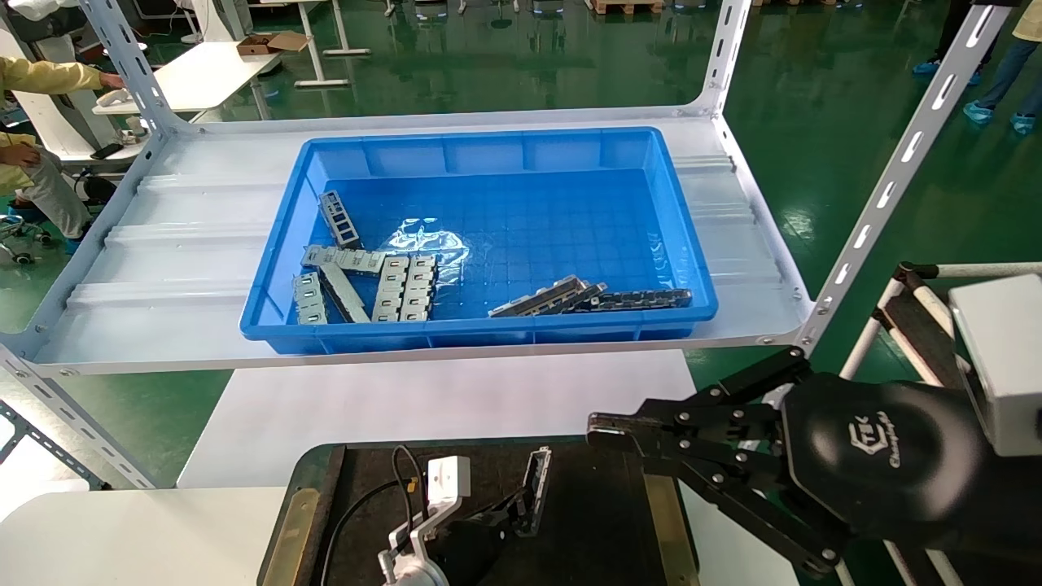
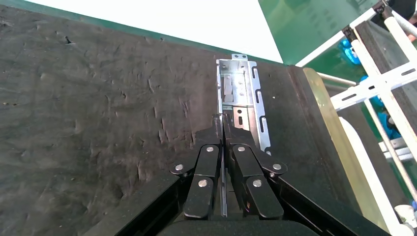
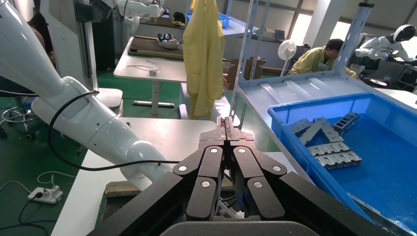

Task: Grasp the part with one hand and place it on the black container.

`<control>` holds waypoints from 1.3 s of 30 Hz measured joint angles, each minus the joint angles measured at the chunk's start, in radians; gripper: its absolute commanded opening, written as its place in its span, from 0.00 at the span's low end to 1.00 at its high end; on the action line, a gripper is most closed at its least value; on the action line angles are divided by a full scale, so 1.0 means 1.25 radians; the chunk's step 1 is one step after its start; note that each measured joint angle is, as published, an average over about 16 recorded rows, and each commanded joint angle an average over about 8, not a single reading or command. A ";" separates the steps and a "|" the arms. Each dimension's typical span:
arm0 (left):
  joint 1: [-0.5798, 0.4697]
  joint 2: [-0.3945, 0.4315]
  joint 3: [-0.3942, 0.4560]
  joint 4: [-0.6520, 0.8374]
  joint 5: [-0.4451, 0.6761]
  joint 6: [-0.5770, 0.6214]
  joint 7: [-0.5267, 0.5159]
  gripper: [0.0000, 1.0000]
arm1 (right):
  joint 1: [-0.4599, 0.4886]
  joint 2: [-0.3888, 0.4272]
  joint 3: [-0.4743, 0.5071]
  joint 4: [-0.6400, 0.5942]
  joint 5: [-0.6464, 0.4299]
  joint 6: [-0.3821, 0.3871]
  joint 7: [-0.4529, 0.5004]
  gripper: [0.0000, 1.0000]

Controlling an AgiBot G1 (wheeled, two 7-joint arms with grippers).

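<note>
While the part (image 2: 242, 110) is clamped at its near end between the closed fingers of the left gripper (image 2: 223, 123), it is held low over the black container (image 1: 602, 521), so the grasp is judged done and the placing not finished. In the head view the strip (image 1: 533, 488) is seen standing on edge, tilted, toward 6 o'clock of the frame, over the middle of the felt surface. Whether its far end already touches the felt cannot be told from either view; in the left wrist view it appears to lie very close to the surface, near the brass-coloured side strip (image 2: 329, 132). What is left, by this reading, is to lower the strip flat, let the fingers part, and lift the arm away.

The right gripper (image 1: 627, 435) is held at about 4 o'clock in the head view, just past the tray's right edge, with its fingers pressed together on nothing, as the right wrist view (image 3: 226, 129) confirms. It is taken to be idle.

Further parts are left in the blue plastic bin (image 1: 684, 268) on the white shelf (image 1: 163, 244) at 12 o'clock: a cluster of grey strips (image 1: 366, 281) near its front left and a few darker ones (image 1: 586, 299) along its front wall. A white table (image 1: 407, 403) is seen between shelf and tray.
</note>
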 measured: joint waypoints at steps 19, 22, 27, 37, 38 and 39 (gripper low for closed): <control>-0.018 -0.003 0.105 -0.014 -0.055 -0.079 -0.070 1.00 | 0.000 0.000 -0.001 0.000 0.001 0.000 0.000 0.97; -0.019 -0.004 0.115 -0.018 -0.061 -0.088 -0.076 1.00 | 0.000 0.000 -0.001 0.000 0.001 0.000 0.000 1.00; -0.022 -0.007 0.129 -0.026 -0.068 -0.100 -0.083 1.00 | 0.000 0.000 -0.001 0.000 0.001 0.000 -0.001 1.00; -0.032 -0.028 0.146 -0.067 -0.056 -0.103 -0.072 1.00 | 0.000 0.001 -0.002 0.000 0.001 0.001 -0.001 1.00; -0.034 -0.033 0.146 -0.074 -0.053 -0.099 -0.069 1.00 | 0.000 0.001 -0.002 0.000 0.001 0.001 -0.001 1.00; -0.035 -0.039 0.147 -0.082 -0.049 -0.095 -0.066 1.00 | 0.000 0.001 -0.002 0.000 0.001 0.001 -0.001 1.00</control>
